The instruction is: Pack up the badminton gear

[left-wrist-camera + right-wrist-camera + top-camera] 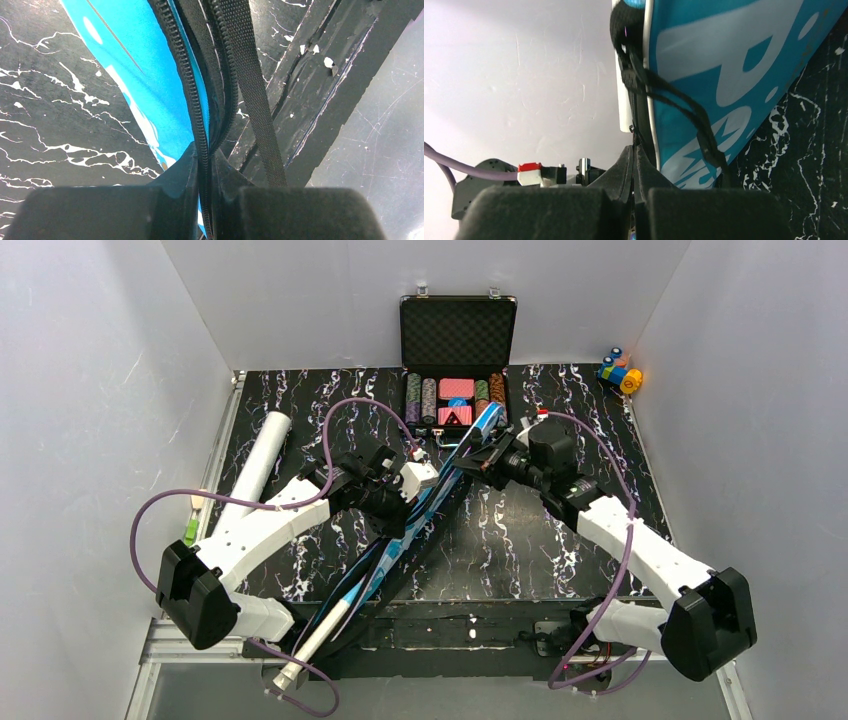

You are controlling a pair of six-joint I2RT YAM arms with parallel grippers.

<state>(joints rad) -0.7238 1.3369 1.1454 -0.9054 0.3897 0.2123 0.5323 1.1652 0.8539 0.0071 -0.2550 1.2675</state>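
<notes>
Left tool (204, 160) is clamped on the zip edge of the bag (145, 85), which lies slantwise across the table (560, 540), a racket handle (318, 632) poking from its near end. Right tool (634, 156) pinches the zip's pull cord. This looks like zipping up: one tool must hold the bag taut while the other draws. Tube (258, 455) lies outside, far left.

Under both arms in the top view: middle of the long blue racket-shaped fabric bag (488, 420). Inside it, out of sight: head of the white-gripped racket (318, 632). Cut off by the right wrist view's edges: its white lettering (694, 45), unreadable.
</notes>
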